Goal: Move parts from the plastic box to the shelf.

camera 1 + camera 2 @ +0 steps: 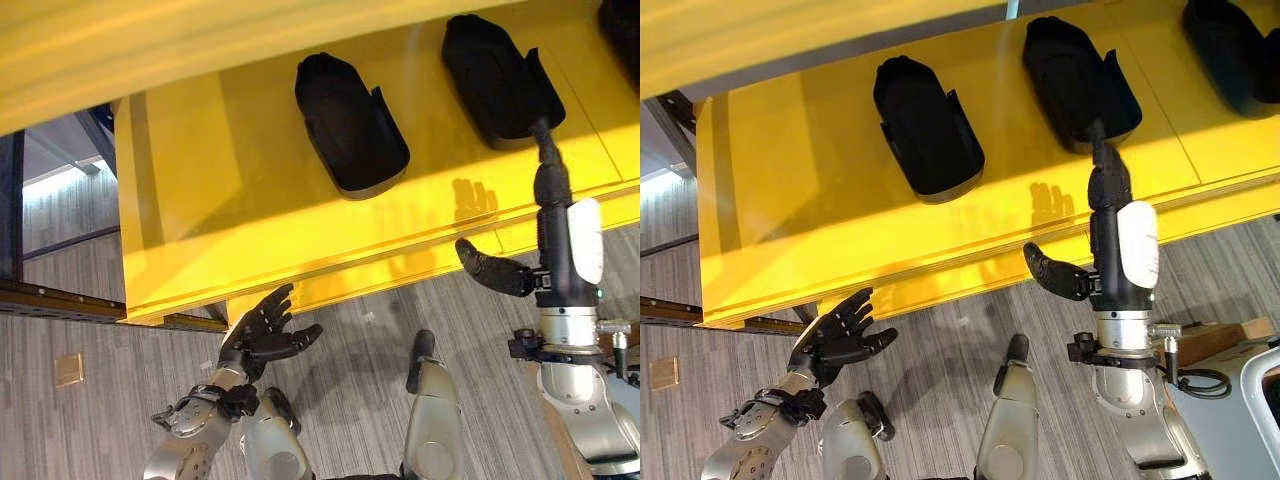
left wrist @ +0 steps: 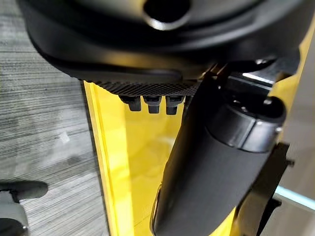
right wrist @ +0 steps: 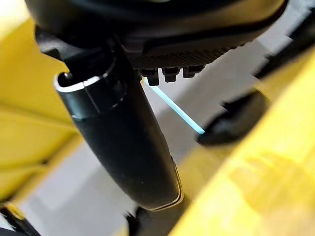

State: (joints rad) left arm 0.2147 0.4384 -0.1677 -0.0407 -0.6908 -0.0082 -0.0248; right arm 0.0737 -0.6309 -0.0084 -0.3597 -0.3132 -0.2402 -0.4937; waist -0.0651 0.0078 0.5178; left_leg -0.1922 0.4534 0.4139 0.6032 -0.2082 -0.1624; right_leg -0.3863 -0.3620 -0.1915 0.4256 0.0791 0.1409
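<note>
- The yellow shelf (image 1: 200,200) fills the upper part of the head views: a broad, flat, glossy board with a thick front lip and a seam running along its right portion.
- A second yellow board (image 1: 150,50) overhangs it at the top, angled across the frame.
- Below the shelf lies a grey floor (image 1: 100,420) with a fine striped, carpet-like grain; a small tan square plate (image 1: 69,370) sits in it at the left.
- A dark rail (image 1: 60,298) runs along the floor at the left under the shelf edge, and a dark upright post (image 1: 10,200) stands beside it.
- Three black parts rest on the shelf, each a rounded, matte, shoe-shaped shell with a raised fin on one side.
- The left part (image 1: 350,125) lies alone near the shelf's middle, well apart from both hands.
- The middle part (image 1: 497,80) lies to its right; the right hand (image 1: 552,190) reaches up over the shelf lip, its straight fingers above that part's near end and its thumb sticking out sideways above the floor.
- The right part (image 1: 1230,50) sits at the far right edge, partly cut off.
- The left hand (image 1: 262,330) hangs below the shelf lip above the floor, palm up, fingers loosely spread and slightly bent, holding nothing.
- In the left wrist view the shelf's yellow edge shows past the fingertips (image 2: 153,104), with the striped floor alongside.
- At the lower right, a grey box-like corner (image 1: 1255,400) and a tan board (image 1: 1210,340) show on the floor.
</note>
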